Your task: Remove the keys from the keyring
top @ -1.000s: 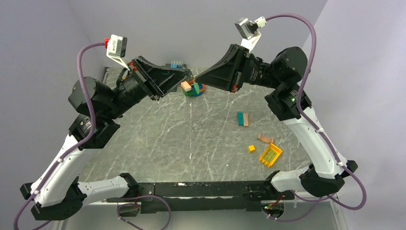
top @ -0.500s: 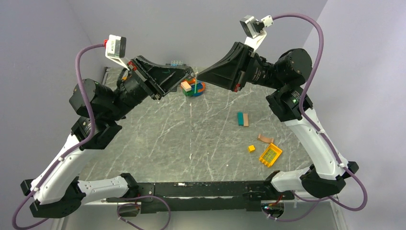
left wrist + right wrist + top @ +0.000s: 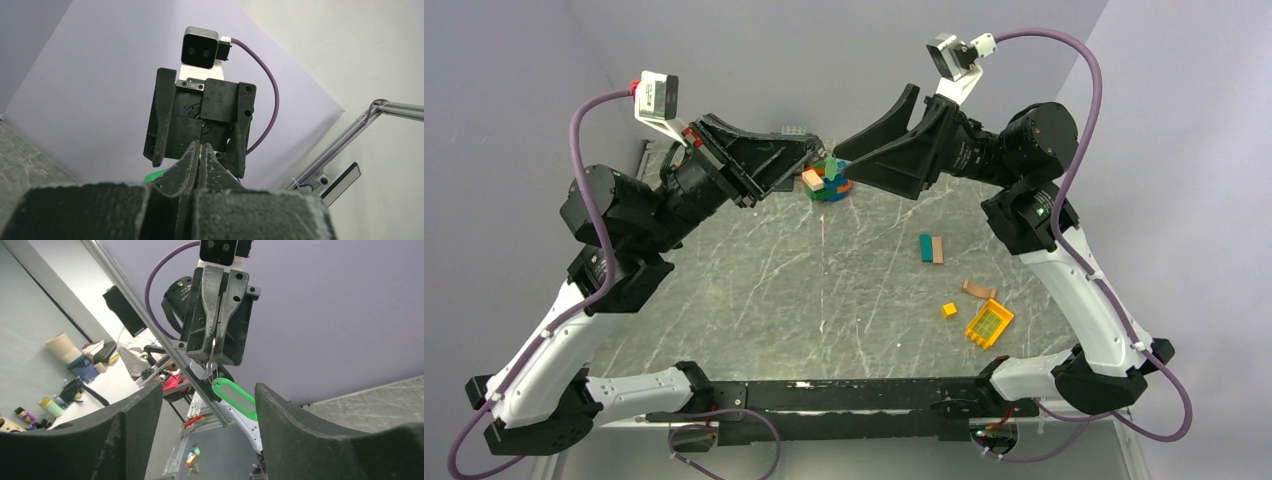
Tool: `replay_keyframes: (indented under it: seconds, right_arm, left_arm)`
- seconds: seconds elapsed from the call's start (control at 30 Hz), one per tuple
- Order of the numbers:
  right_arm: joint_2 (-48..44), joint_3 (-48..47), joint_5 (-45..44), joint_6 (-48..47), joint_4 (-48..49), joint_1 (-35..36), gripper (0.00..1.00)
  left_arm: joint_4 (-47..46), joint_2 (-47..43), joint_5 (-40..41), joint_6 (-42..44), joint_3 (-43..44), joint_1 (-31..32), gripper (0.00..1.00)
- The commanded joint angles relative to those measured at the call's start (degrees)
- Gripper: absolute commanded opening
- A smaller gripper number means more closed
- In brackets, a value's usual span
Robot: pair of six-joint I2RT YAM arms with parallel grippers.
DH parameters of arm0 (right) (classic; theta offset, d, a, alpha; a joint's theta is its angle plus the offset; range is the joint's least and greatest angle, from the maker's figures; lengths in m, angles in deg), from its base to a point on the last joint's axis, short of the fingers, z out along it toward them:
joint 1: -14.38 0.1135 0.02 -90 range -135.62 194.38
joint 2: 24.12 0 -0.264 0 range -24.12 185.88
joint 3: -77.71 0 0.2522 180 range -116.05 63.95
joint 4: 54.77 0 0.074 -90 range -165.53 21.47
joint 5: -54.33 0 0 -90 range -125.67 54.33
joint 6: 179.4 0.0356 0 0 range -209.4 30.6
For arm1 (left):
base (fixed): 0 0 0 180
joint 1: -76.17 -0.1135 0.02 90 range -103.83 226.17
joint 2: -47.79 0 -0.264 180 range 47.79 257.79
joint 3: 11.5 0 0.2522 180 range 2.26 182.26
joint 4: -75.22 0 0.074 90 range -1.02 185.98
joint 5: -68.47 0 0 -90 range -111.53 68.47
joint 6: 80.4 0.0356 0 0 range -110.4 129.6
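Observation:
Both grippers are raised above the far middle of the table, tip to tip. My left gripper (image 3: 816,157) (image 3: 200,150) is shut on a thin metal keyring (image 3: 212,359). A green plastic tag (image 3: 235,397) hangs from that ring, and a sliver of it shows in the left wrist view (image 3: 152,176). I cannot make out any key blade on the ring. My right gripper (image 3: 849,155) (image 3: 207,415) faces the ring with its jaws wide apart and nothing gripped between them. Its fingers (image 3: 162,120) stand either side of the left fingertips.
A pile of coloured blocks (image 3: 827,186) lies on the table under the grippers. Teal and tan blocks (image 3: 931,248), a small yellow block (image 3: 949,309), a tan piece (image 3: 977,289) and a yellow tray (image 3: 989,323) lie to the right. Small tags and keys (image 3: 192,452) lie on a grey surface far below.
My right gripper was shut at the ring and has opened wide. The left arm has risen slightly, still shut on the ring.

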State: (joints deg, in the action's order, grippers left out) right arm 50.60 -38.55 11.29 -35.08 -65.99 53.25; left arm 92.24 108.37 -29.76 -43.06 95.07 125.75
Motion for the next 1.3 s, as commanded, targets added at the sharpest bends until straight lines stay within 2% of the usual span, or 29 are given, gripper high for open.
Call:
replay_keyframes:
  seconds: [0.0, 0.17, 0.27, 0.53, 0.6, 0.8, 1.27]
  right_arm:
    - [-1.40, -2.65, 0.68, -1.95, -2.26, -0.11, 0.75]
    - [-1.53, -3.62, 0.16, -4.97, -8.27, -0.16, 0.78]
    - [-0.15, -7.50, -0.63, -8.73, -14.97, -0.11, 0.78]
    - [7.68, -27.35, -1.54, -24.45, -40.75, -0.11, 0.73]
    - [8.80, -29.15, -1.09, -26.86, -44.43, -0.12, 0.70]
    - [6.75, -23.95, 0.03, -27.34, -42.30, -0.13, 0.63]
    - [8.05, -24.48, 1.55, -27.78, -42.61, 0.11, 0.50]
  left_arm:
    - [-0.55, -0.88, 0.76, 1.89, 2.23, 0.17, 0.00]
    - [1.09, -0.87, 0.18, 2.77, 2.86, 0.23, 0.00]
    - [4.08, -0.03, -1.37, 3.92, 4.64, 0.19, 0.00]
    - [18.87, 1.68, 1.22, 7.62, 12.68, 0.21, 0.00]
    - [20.15, 1.81, 1.32, 7.52, 13.35, 0.20, 0.00]
    - [21.06, 2.95, -0.42, 5.39, 13.15, 0.17, 0.00]
    - [19.39, 4.68, -3.28, 2.41, 10.61, 0.17, 0.00]
